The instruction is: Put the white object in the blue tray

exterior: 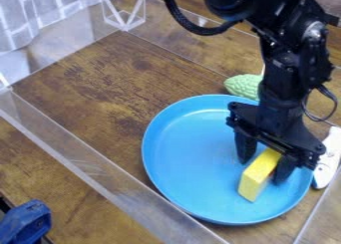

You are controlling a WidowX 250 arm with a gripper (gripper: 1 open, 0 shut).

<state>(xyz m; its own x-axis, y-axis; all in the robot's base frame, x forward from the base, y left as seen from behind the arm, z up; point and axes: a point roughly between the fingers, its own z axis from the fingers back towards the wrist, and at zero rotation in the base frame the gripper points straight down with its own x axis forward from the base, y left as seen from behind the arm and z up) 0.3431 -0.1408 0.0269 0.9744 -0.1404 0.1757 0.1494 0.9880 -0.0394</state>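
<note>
Not done — gripper (pixel 266 164) clamped on yellow block (pixel 258 176) inside blue tray (pixel 186 153); white object (pixel 328 158) outside, untouched.

A yellow block (pixel 260 175) stands tilted near the bench's (pixel 127 94) right front edge; a green knobbly thing (pixel 245 86) (partly hidden) lies toward the right edge.

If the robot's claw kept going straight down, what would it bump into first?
The gripper points down with its fingers around the yellow block, so it would likely press that block against the floor of the blue tray. The white object lies outside the tray, off that line.
</note>
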